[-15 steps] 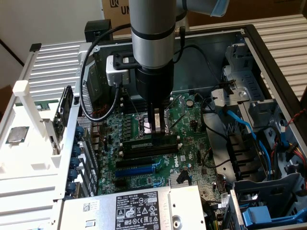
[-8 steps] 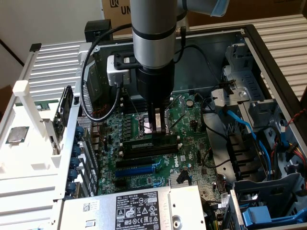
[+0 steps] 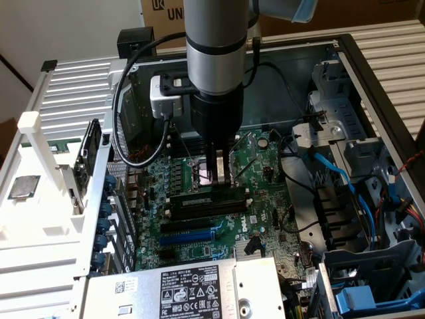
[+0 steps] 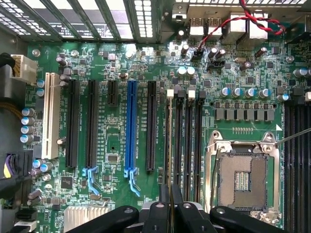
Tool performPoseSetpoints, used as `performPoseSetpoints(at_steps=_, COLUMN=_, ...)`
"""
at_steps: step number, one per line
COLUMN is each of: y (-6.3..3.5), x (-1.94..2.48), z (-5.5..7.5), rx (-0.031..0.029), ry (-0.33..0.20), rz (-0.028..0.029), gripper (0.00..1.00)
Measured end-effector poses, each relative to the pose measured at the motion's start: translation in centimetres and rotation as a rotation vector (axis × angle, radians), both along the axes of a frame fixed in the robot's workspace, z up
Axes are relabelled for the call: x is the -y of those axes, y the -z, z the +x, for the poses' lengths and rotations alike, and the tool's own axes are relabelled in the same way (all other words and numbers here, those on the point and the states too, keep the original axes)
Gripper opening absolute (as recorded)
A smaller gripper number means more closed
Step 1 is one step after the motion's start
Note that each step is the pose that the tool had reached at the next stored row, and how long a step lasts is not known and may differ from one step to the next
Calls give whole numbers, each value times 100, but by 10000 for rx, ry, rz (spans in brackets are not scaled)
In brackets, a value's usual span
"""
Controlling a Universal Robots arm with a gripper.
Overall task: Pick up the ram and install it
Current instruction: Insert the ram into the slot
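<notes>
Green motherboard (image 3: 199,256) fills the open case, and the pincer (image 3: 222,178) sits low over it, pinching the ram (image 3: 196,198) at mid-length. In the wrist view the ram (image 4: 168,145) stands on edge between the fingers (image 4: 162,196). It lines up along the black memory slots (image 4: 187,145) beside the CPU socket (image 4: 243,177); whether it is seated, I cannot tell.

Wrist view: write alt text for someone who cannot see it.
The fingers grip the ram edge-on, lined up along the black memory slots of a green motherboard, beside the processor socket.
</notes>
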State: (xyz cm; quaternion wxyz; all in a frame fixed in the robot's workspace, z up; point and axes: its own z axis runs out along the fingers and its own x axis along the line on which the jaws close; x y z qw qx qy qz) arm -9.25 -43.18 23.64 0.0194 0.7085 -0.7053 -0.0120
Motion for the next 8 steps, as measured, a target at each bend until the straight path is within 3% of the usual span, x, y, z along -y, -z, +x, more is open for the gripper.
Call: performPoseSetpoints(at_steps=8, y=8, x=3, z=0, rx=-11, ry=-7, rz=-2, gripper=13)
